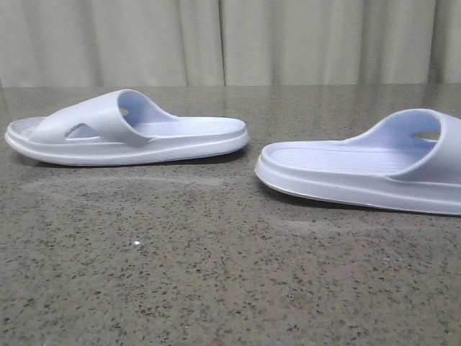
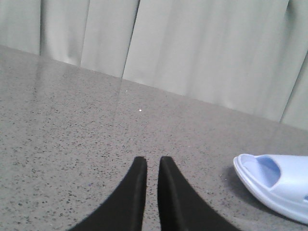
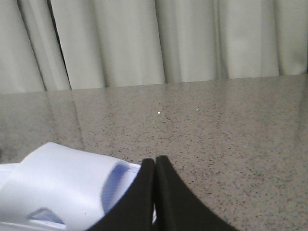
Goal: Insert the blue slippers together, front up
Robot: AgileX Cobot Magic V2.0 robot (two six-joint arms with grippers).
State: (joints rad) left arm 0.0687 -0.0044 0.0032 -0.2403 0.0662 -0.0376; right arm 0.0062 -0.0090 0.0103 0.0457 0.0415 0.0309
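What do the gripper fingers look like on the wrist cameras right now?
Both look alike: the left gripper and right gripper each show two plain matte black fingers, wide at the base and curving to narrow tips. No markings, cables or pads are visible; the arms themselves are out of frame.

Dark grey speckled stone-look table (image 1: 216, 288), glossy, reaching back to pale curtains; two pale lavender-blue foam slide slippers flat on it, soles down, left one (image 1: 130, 133), right one (image 1: 367, 169), heels facing, apart
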